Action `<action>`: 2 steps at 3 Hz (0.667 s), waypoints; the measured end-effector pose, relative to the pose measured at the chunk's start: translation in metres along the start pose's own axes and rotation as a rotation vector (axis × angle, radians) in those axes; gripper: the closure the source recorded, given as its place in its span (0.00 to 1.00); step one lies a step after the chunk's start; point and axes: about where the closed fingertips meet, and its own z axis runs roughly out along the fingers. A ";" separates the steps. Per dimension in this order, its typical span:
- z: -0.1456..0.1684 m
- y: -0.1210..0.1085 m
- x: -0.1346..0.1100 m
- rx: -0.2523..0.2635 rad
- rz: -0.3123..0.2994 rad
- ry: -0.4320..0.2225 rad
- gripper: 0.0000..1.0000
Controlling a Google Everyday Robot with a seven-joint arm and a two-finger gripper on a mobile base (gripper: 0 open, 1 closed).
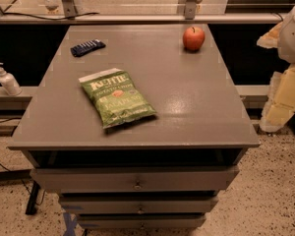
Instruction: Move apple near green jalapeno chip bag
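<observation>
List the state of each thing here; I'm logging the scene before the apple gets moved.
Apple: upright, stem up, at the far right corner of the table, untouched.
Chip bag: lying flat, label up, well apart from the apple.
Dark packet: lying flat, far left of the tabletop.
Pump bottle: upright, left of the table.
End effector: at the right edge of view, off the table, not touching the apple.
</observation>
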 end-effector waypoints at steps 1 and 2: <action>0.000 0.000 0.000 0.000 0.000 0.000 0.00; 0.002 -0.006 -0.001 0.002 0.014 -0.030 0.00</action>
